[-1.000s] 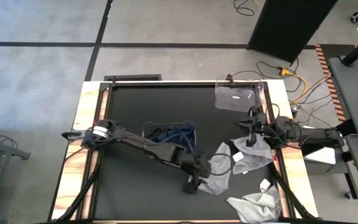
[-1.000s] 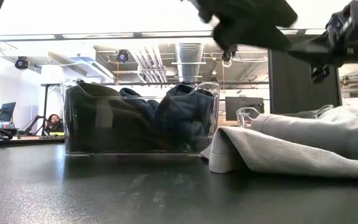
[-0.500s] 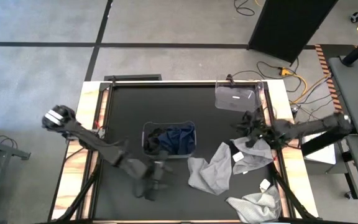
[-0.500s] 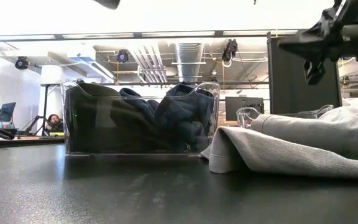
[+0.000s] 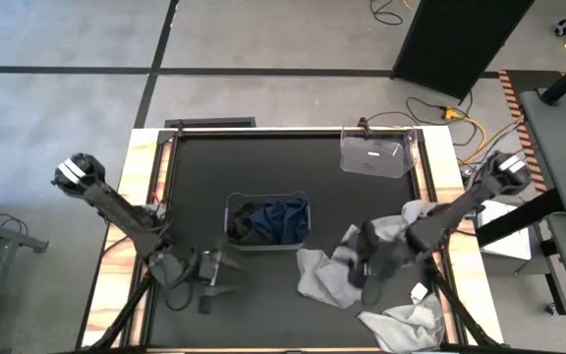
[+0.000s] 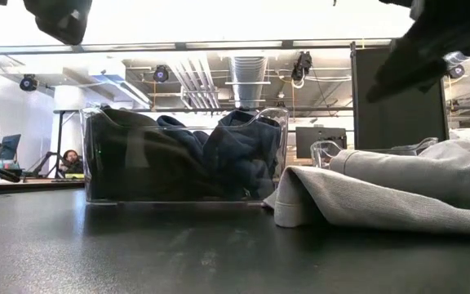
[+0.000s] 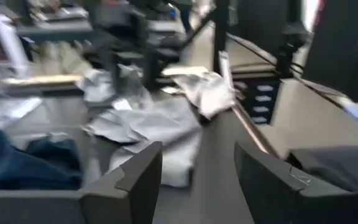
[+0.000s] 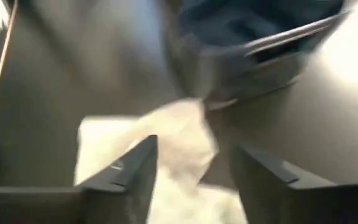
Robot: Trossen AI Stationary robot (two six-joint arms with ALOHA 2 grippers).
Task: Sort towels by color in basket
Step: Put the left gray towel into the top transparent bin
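Observation:
A clear basket (image 5: 268, 218) at mid table holds a black towel (image 5: 244, 221) and a navy blue towel (image 5: 285, 218). Light grey towels lie on the black table: one right of the basket (image 5: 327, 277), one further right (image 5: 406, 228), one at the near right corner (image 5: 406, 323). My right gripper (image 5: 362, 267) hangs open over the first grey towel (image 8: 166, 137), fingers either side and raised clear in the low view (image 6: 431, 49). My left gripper (image 5: 209, 283) is open above bare table, left of and nearer than the basket, with nothing between its fingers (image 7: 197, 177).
A second clear basket (image 5: 372, 155) stands at the far right of the table. Wooden side rails (image 5: 136, 197) border the black surface. Cables and a dark cabinet lie on the floor beyond the far right corner.
My left gripper has swung from the grey towel toward the table's left edge, past the basket's near side. My right gripper has gone from the right-hand grey towel toward the near left, over the grey towel beside the basket.

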